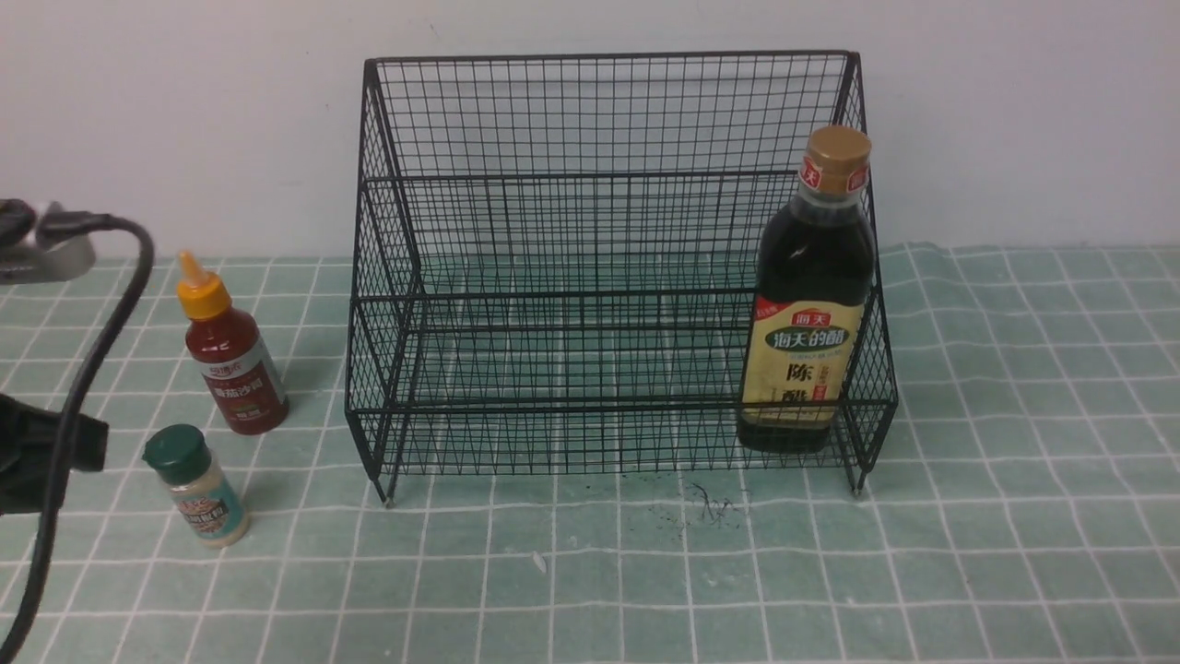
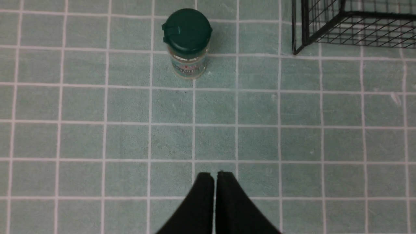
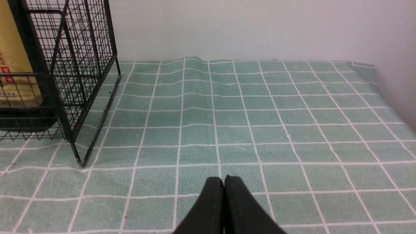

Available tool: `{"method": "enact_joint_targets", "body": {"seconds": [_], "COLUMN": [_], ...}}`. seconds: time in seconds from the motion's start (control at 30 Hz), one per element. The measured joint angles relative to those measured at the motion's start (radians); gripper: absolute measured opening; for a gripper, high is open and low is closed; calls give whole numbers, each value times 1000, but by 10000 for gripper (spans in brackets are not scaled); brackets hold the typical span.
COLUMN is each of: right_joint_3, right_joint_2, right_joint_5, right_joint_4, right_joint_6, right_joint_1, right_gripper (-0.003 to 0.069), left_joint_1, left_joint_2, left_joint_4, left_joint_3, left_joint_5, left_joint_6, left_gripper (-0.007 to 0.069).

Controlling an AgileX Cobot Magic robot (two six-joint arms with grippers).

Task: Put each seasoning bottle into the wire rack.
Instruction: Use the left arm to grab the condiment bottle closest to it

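The black wire rack (image 1: 599, 267) stands at the back middle. The tall dark vinegar bottle (image 1: 811, 304) with a tan cap stands upright in the rack's lower tier at its right end; it also shows in the right wrist view (image 3: 16, 65). The red sauce bottle (image 1: 230, 355) with a yellow nozzle stands on the cloth left of the rack. The tiny shaker (image 1: 198, 489) with a green cap stands in front of it, and shows in the left wrist view (image 2: 188, 42). My left gripper (image 2: 214, 174) is shut and empty, short of the shaker. My right gripper (image 3: 224, 178) is shut and empty, right of the rack.
A green checked cloth (image 1: 645, 572) covers the table, with a white wall behind. A black cable (image 1: 83, 369) and part of the left arm hang at the left edge. The rack's corner leg (image 2: 295, 48) shows in the left wrist view. The cloth's right edge (image 3: 390, 104) meets a wall.
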Motion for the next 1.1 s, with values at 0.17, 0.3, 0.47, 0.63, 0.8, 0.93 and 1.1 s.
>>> {"method": "enact_joint_targets", "body": {"seconds": [0.17,0.3,0.47,0.63,0.8,0.93,1.1], "right_joint_3": [0,0,0,0,0,0,0], "right_joint_2": [0,0,0,0,0,0,0], "right_joint_5": [0,0,0,-1,-1,-1,-1], "right_joint_4": [0,1,2,2,3,3,3], "right_joint_6": [4,7,8,9,10,10,10], "right_joint_1": [0,0,0,0,0,0,0], "right_gripper": [-13,-13,-13,-13,-13,-13,-13], "left_joint_1": [0,0,0,0,0,0,0], "left_joint_2": [146,228,303,416,510,548,559], "left_joint_4": [2,3,3,3,3,3,3], "left_joint_3": [-65,-74,-74,-76,-77,-79,-79], "left_joint_5": [-34,-153,-255,-312,-337,-345,-361], "left_joint_6": [18,45,71,124,128,128,131], "left_gripper": [-6,52,240,479,568,546,344]}}
